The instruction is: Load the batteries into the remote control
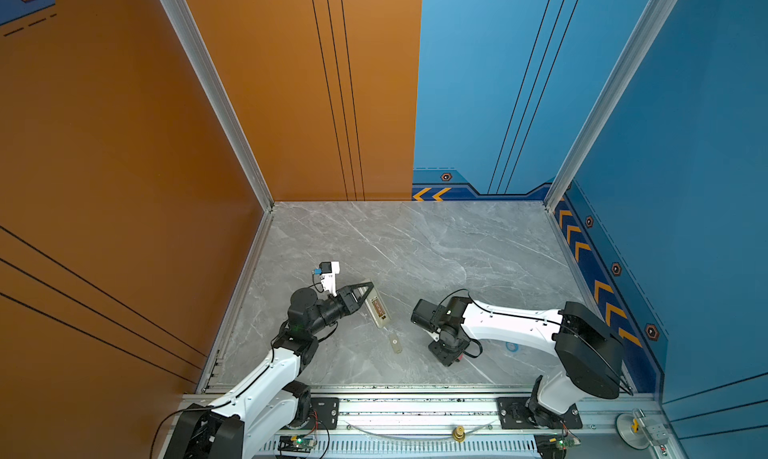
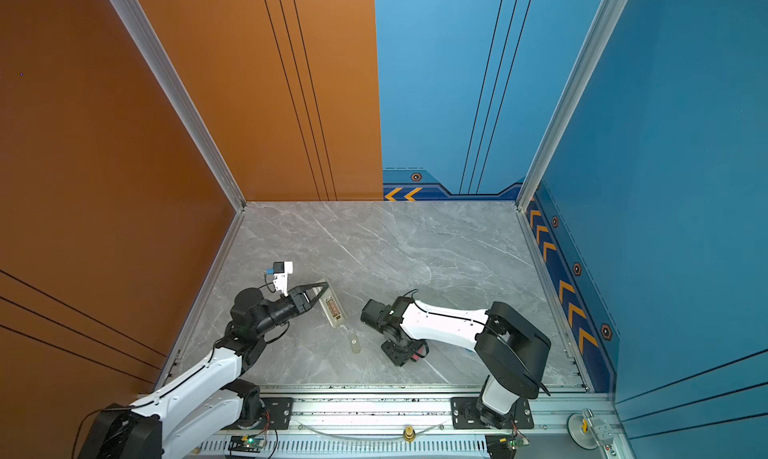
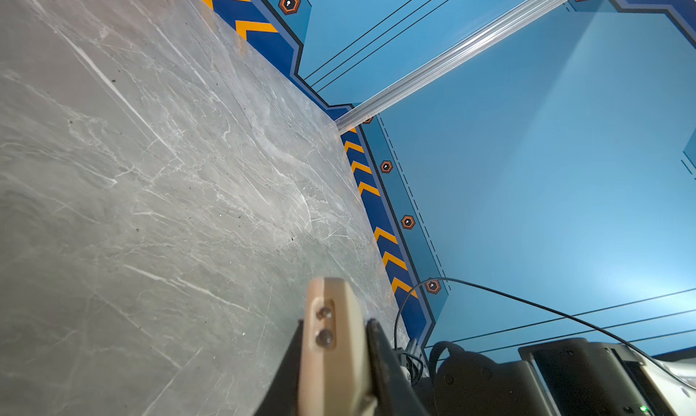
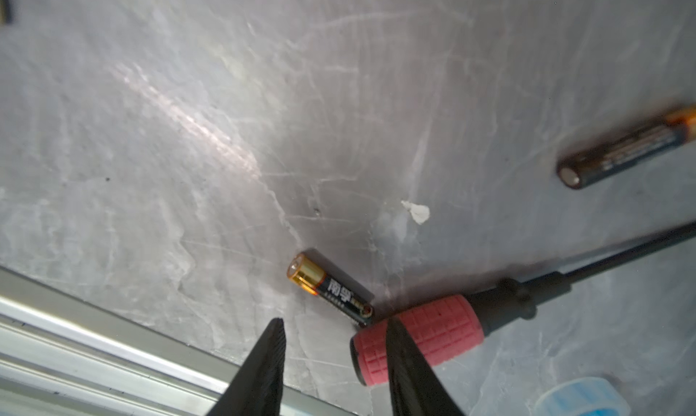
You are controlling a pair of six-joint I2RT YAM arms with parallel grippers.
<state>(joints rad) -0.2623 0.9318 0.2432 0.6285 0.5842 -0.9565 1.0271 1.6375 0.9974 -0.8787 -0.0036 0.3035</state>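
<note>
Right claw tips in view

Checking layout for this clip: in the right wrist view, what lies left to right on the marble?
Metal rail → near battery → white scrap → pink-handled screwdriver → second battery.

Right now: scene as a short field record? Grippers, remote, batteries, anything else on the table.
left gripper: shut on the remote, back side up, battery recess open
right gripper: open, empty, above the table
near battery: lying loose just ahead of the right gripper, touching the screwdriver handle
far battery: lying loose, apart
battery cover: on the table beside the remote
</note>
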